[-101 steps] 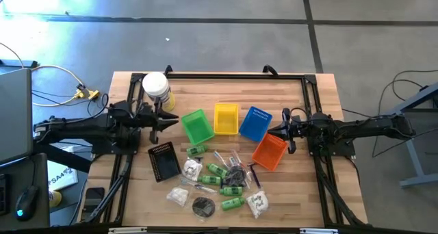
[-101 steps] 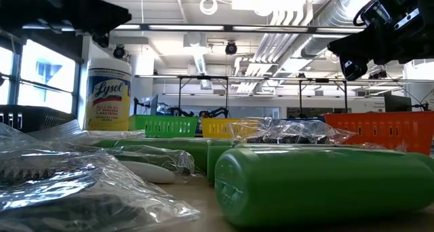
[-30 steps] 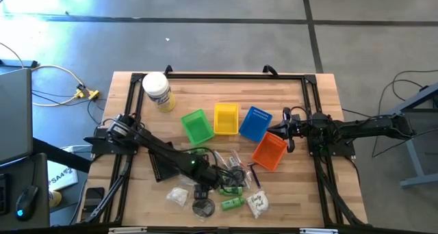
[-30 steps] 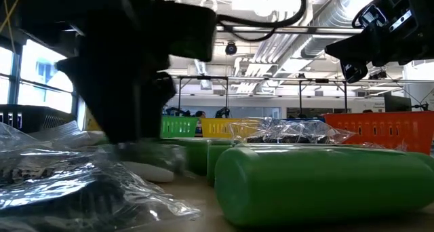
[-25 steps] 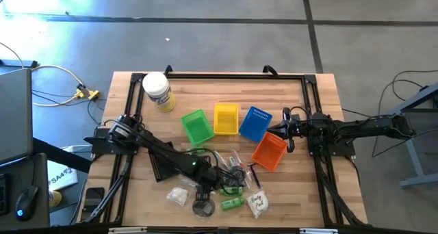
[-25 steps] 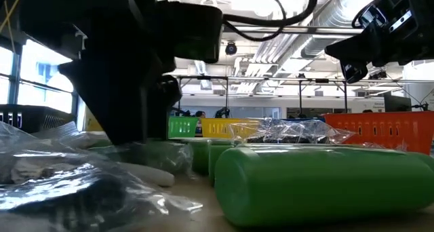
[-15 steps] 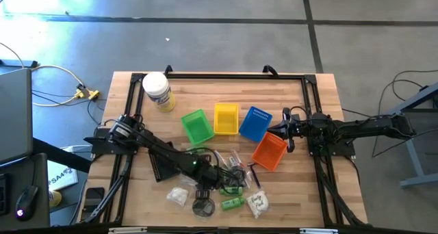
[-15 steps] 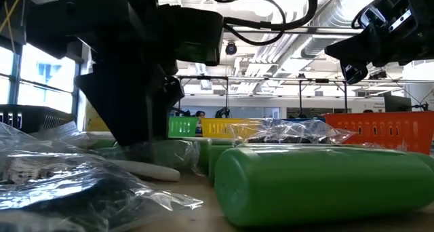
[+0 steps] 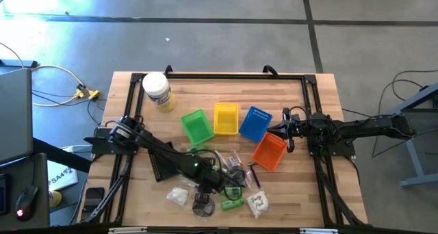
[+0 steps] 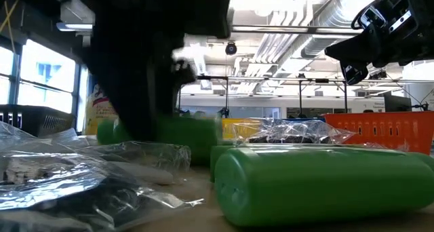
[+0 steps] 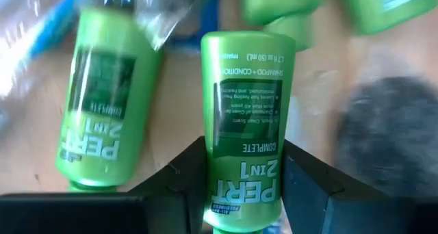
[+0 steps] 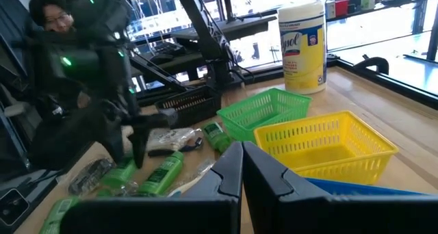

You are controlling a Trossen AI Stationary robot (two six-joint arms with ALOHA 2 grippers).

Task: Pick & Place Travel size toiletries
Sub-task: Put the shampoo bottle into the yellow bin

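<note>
My left gripper (image 11: 246, 187) is over the pile of travel size toiletries (image 9: 229, 179) at the table's near middle, shut on a small green bottle (image 11: 246, 111). In the low view this bottle (image 10: 169, 133) hangs above the table under the dark gripper. A second green bottle (image 11: 102, 97) lies flat beside it. Another lies close to the low camera (image 10: 319, 184). Clear-wrapped items (image 10: 74, 174), white sachets (image 9: 258, 202) and a black round pouch (image 9: 202, 206) lie around. My right gripper (image 9: 284, 130) waits shut at the right, beside the orange basket (image 9: 269, 152). My left gripper pinches the green bottle's two long sides (image 11: 215, 172) between its two fingers (image 11: 179, 178), near the bottle end closest to the wrist. The fingers come steeply from above and lie across the bottle. The bottle hangs about level, clear of the table.
Green (image 9: 197, 126), yellow (image 9: 226, 118) and blue (image 9: 255, 123) baskets stand in a row behind the pile, and a black basket (image 9: 164, 161) lies to its left. A big white jar with a yellow label (image 9: 157, 92) stands at the far left. A person (image 12: 51, 18) shows beyond the table.
My left gripper has come across and down to the pile, then risen a little. The green bottle between its fingers has come up off the table, staying about level. The clear wrapping beside it has shifted slightly.
</note>
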